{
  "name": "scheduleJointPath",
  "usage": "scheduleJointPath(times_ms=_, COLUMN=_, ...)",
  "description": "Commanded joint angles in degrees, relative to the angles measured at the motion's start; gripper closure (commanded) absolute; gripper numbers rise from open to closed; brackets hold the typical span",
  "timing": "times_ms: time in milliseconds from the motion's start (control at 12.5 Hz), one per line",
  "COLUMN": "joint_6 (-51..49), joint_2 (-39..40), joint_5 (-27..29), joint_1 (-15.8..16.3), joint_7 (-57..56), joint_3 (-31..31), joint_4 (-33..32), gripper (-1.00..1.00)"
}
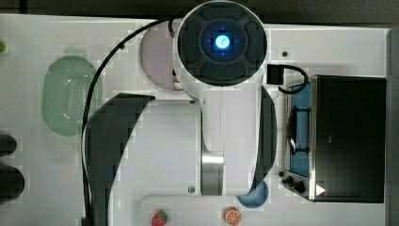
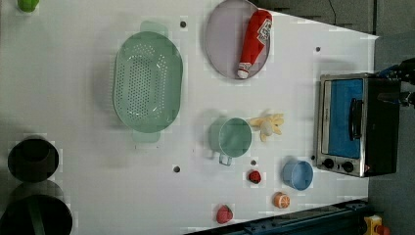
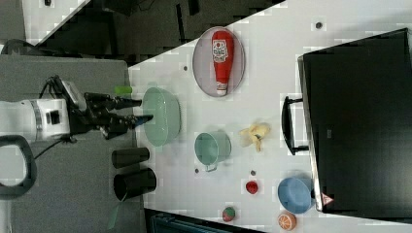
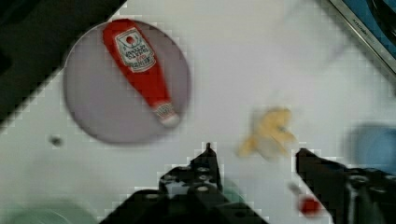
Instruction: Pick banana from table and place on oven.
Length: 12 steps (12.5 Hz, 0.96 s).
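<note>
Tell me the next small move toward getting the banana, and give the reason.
Probably lower the claw straight toward the banana. In the wrist view its open fingers frame the banana, which lies on the table between the green cup and the oven, not yet gripped.

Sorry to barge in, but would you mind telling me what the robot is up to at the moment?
The arm's gripper hangs open above the table, holding nothing. The banana, peeled open, lies on the table between the green cup and the oven, untouched. The oven's black top is bare, so the pick has not started yet.
</note>
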Motion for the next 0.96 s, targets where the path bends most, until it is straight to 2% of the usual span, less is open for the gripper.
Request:
scheduleJointPath(times_ms=80, joint_6=-12.57, joint_2=-31.31, joint_5=1.41, joint_1=-1.38, joint_7=2.9, joint_3=-1.63, joint_4=-18.18, gripper=-0.59)
scheduleJointPath(times_ms=240, joint_6=-12.59, joint_2=-31.3, joint_5=1.41, joint_1=-1.38, joint_7=2.9, joint_3=-1.63, joint_4=-18.24, gripper=-1.0)
scheduleJointPath(times_ms=640, joint_6=-11.08, joint_2=-28.46, joint_5=1.41, joint_1=-1.37, joint_7=2.9, joint_3=-1.56, joint_4=-19.89, gripper=-1.0)
scheduleJointPath(times_ms=960, joint_6=-1.34, joint_2=-20.33, joint_5=1.4, joint_1=-1.34, joint_7=2.9, joint_3=-1.37, joint_4=-23.64, gripper=-1.0)
